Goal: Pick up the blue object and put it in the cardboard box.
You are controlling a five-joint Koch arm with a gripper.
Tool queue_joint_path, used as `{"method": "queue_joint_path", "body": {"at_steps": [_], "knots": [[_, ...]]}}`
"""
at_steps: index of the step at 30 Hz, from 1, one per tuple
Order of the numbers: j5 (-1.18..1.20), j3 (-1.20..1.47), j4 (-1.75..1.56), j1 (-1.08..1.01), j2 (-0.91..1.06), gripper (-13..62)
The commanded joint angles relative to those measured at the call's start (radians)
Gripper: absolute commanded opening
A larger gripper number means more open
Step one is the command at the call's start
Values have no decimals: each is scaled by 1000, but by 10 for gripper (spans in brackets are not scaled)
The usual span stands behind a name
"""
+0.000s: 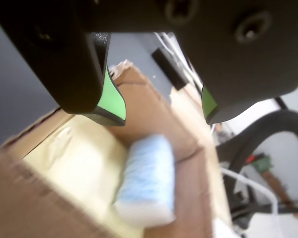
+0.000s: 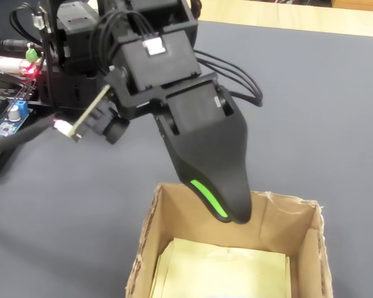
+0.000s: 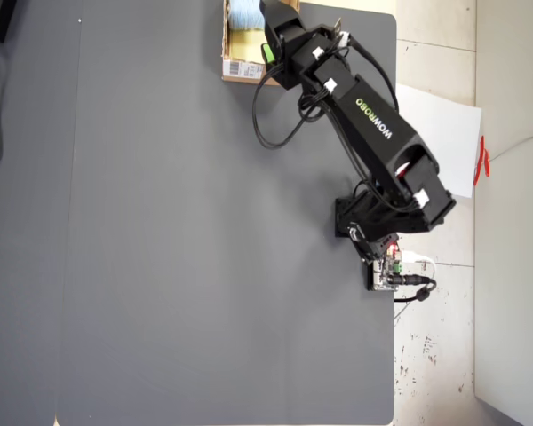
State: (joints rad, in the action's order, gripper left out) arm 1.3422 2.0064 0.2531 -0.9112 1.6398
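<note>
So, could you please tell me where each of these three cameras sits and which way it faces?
Wrist view: rides on the wrist, looking past the open black gripper with green pads into the brown cardboard box, where the pale blue ribbed sponge block lies.
Fixed view: beside the table, angled down at the box; the gripper hangs above it.
Overhead view: straight down on the grey mat; the whole black arm shows.
All three share gripper and box.
</note>
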Motion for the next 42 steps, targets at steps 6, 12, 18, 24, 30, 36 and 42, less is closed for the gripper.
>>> {"method": "queue_joint_path", "body": {"at_steps": [6, 12, 18, 24, 30, 36, 42], "knots": [[132, 94, -261, 153, 236, 300], [190, 278, -356, 318, 416, 300], [206, 437, -362, 494, 575, 301], [258, 606, -425, 640, 698, 301], [281, 773, -485, 726, 727, 309], [291, 899, -499, 801, 729, 316], [322, 1032, -500, 857, 727, 317]]}}
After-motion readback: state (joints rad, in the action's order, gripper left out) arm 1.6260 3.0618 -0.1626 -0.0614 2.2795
